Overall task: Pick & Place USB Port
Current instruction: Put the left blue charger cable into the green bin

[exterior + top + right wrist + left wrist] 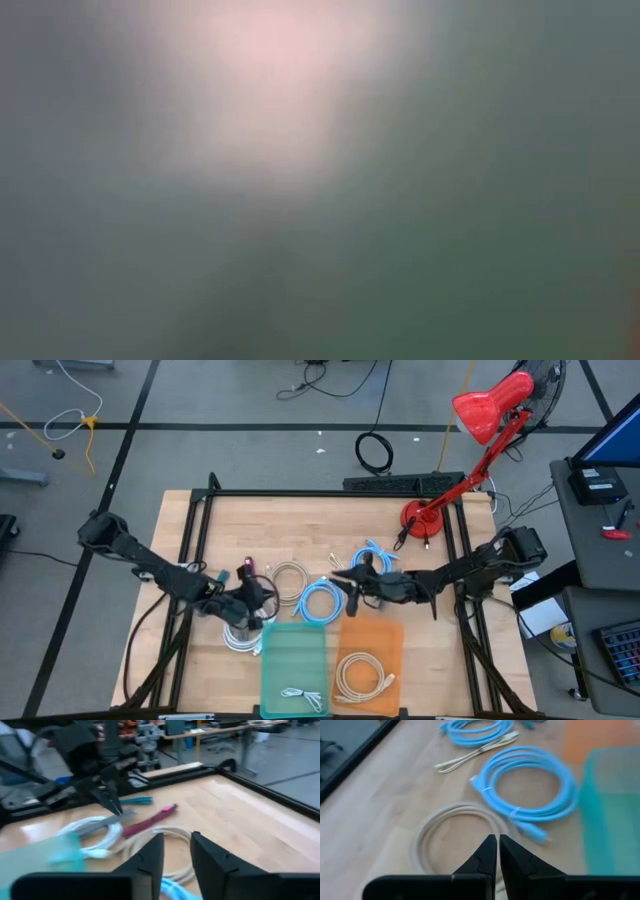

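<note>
Blue cable point(321, 600), coiled flat on the wooden table just beyond the two bins, tied at two spots. Second blue coil point(377, 553) farther back. Beige coil point(288, 576) flat, just left of the first blue one. White coil point(240, 639) lying beside the teal bin point(294, 670). Small white cable point(303, 696) lying inside the teal bin; cream coil point(362, 675) lying inside the orange bin point(369, 665).

A robotics lab or workshop: a wooden table point(200, 560) in a black frame stands on grey taped floor, loose cables trailing across it. A red desk lamp point(480, 420) leans in; beyond the right gripper's fingers point(150, 857), workbenches point(220, 730) and equipment fill the room.
</note>
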